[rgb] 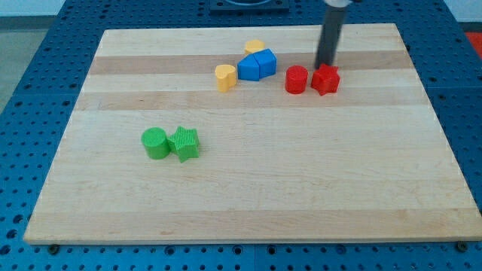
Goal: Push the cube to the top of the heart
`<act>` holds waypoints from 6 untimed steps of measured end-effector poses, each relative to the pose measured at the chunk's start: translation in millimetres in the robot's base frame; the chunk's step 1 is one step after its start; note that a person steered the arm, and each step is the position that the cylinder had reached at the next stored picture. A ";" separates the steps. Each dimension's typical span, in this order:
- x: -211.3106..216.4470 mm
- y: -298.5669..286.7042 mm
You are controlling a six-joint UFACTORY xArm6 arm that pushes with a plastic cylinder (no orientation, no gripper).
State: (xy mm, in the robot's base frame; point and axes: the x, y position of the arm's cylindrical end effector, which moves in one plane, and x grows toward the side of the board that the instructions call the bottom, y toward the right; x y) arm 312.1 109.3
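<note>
We take the yellow heart (224,77) as our landmark on the counter (248,188). The blue cube (250,68) sits just to the heart's right in the view, touching it or nearly so, and slightly higher; a second blue block (266,62) presses against the cube's right side, its shape hard to make out. Another yellow block (254,47) peeks out behind the blue pair, up and right of the heart. Further right of the heart lie a red cylinder (297,79) and, touching it or nearly so, a red star (325,79). Our tool has no jaws to spread or pinch, being a plain dark rod; our tip (325,66) stands just behind the star's top edge, well right of the heart and cube. Far down and left of the heart lie a green cylinder (156,143) and a green star (184,143), side by side.
</note>
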 end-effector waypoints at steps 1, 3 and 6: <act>0.0 -34.4; 1.1 -128.2; 1.3 -123.4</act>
